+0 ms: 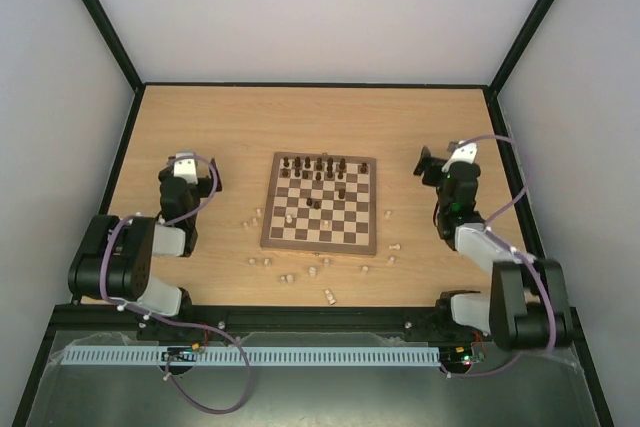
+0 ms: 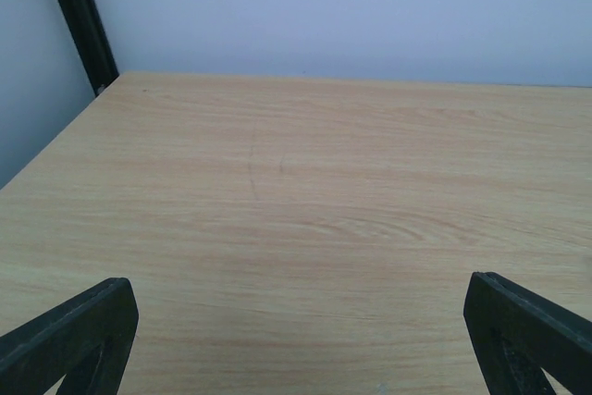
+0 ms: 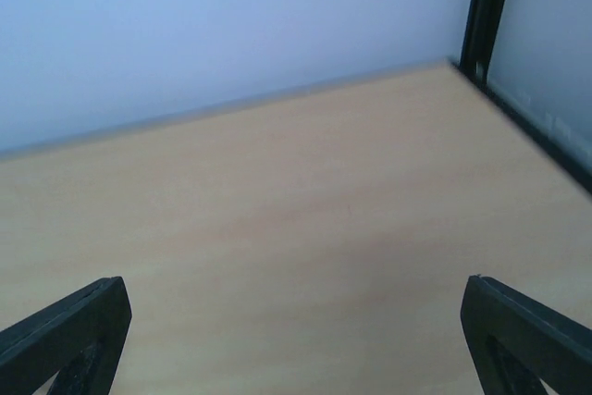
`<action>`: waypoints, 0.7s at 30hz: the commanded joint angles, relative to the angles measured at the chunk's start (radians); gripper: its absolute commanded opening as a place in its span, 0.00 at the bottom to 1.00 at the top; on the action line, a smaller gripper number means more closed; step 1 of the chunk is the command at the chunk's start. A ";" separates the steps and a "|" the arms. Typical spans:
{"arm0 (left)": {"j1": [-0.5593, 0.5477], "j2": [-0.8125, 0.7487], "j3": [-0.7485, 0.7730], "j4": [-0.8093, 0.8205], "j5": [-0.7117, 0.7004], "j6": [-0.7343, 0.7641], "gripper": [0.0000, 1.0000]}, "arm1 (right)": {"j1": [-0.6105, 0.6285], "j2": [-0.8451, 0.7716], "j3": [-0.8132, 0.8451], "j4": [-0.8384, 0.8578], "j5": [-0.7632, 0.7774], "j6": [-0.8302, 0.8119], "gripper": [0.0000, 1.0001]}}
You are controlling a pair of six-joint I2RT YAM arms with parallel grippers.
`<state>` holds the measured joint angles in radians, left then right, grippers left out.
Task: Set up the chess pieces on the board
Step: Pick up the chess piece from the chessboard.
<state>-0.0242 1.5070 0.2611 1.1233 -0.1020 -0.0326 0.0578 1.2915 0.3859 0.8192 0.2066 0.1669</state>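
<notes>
The board lies in the middle of the table. Dark brown pieces stand along its far rows, and a few more stand mid-board. Two pale pieces are on the board. Several pale pieces lie scattered on the table in front of the board and beside it. My left gripper is open and empty, left of the board; its fingers frame only bare table. My right gripper is open and empty, right of the board; its fingers frame bare table too.
The table is light wood, closed in by white walls and black frame posts. A post stands at the far right corner. A grey cable rail runs along the near edge.
</notes>
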 commanded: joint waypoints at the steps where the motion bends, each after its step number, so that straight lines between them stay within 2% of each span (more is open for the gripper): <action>1: -0.025 -0.085 0.075 -0.124 0.032 0.035 1.00 | -0.006 -0.211 0.101 -0.336 -0.013 0.048 0.98; 4: -0.036 -0.142 0.193 -0.393 0.074 -0.016 1.00 | -0.006 -0.347 0.167 -0.478 -0.041 0.134 0.99; 8: -0.112 -0.284 0.208 -0.496 0.126 -0.050 1.00 | -0.006 -0.472 0.249 -0.601 -0.152 0.154 0.98; 13: -0.266 -0.492 0.276 -0.712 0.045 -0.014 1.00 | -0.006 -0.576 0.344 -0.749 -0.180 0.243 0.99; 15: -0.289 -0.561 0.328 -0.807 0.031 -0.061 1.00 | -0.006 -0.585 0.407 -0.844 -0.154 0.309 0.99; 18: -0.291 -0.621 0.434 -0.970 -0.019 -0.221 1.00 | -0.006 -0.537 0.518 -1.033 -0.053 0.413 0.99; 21: -0.292 -0.621 0.538 -1.074 0.068 -0.279 1.00 | -0.006 -0.474 0.585 -1.102 -0.141 0.411 0.99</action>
<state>-0.3157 0.9047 0.6827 0.2592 -0.0711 -0.1753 0.0570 0.7528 0.8875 -0.0734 0.1070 0.5034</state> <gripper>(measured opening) 0.996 0.986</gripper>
